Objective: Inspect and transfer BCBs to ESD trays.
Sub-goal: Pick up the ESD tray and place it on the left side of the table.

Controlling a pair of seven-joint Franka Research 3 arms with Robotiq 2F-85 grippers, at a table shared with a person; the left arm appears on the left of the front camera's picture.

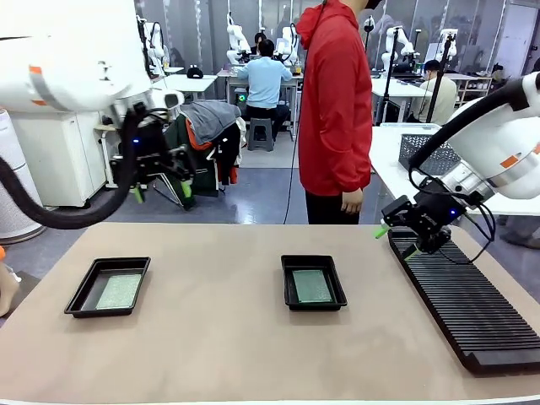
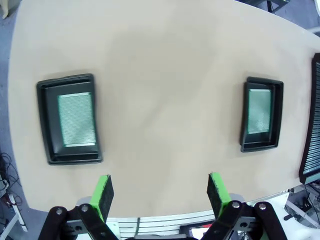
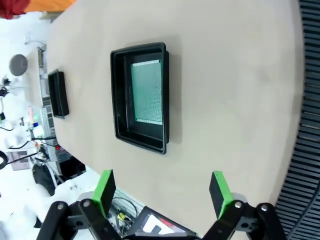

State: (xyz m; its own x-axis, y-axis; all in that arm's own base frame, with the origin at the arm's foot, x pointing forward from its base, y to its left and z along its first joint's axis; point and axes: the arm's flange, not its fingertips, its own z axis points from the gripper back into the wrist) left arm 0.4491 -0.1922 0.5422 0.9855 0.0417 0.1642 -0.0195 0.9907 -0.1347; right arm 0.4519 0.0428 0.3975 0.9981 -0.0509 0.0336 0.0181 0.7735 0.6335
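I judge the transfer close to finished: each of the two shallow glossy black plastic ESD trays already holds one thin flat pale-green circuit board. The left tray [image 1: 109,287] sits near the left edge of the tan table [image 1: 219,354] with its board [image 1: 119,291] flat on the floor; the middle tray [image 1: 313,283] carries the second board [image 1: 312,286] the same way. The long black ribbed rack [image 1: 464,299] along the right side looks empty of boards from here, though its far slots are hard to read.

My left gripper [image 1: 160,191] hangs high over the far left of the table, fingers spread wide with nothing between them; through its wrist camera I look straight down past the green pads [image 2: 102,195] at both trays [image 2: 70,119], well apart from them. My right gripper [image 1: 395,242] hovers just above the far end of the rack, tilted towards the middle, jaws likewise wide and empty, its camera facing the middle tray [image 3: 141,96].

Next, as I see it, I would only check that each board lies square in its tray, or wait on the person in the red jacket [image 1: 336,101] standing at the far side.
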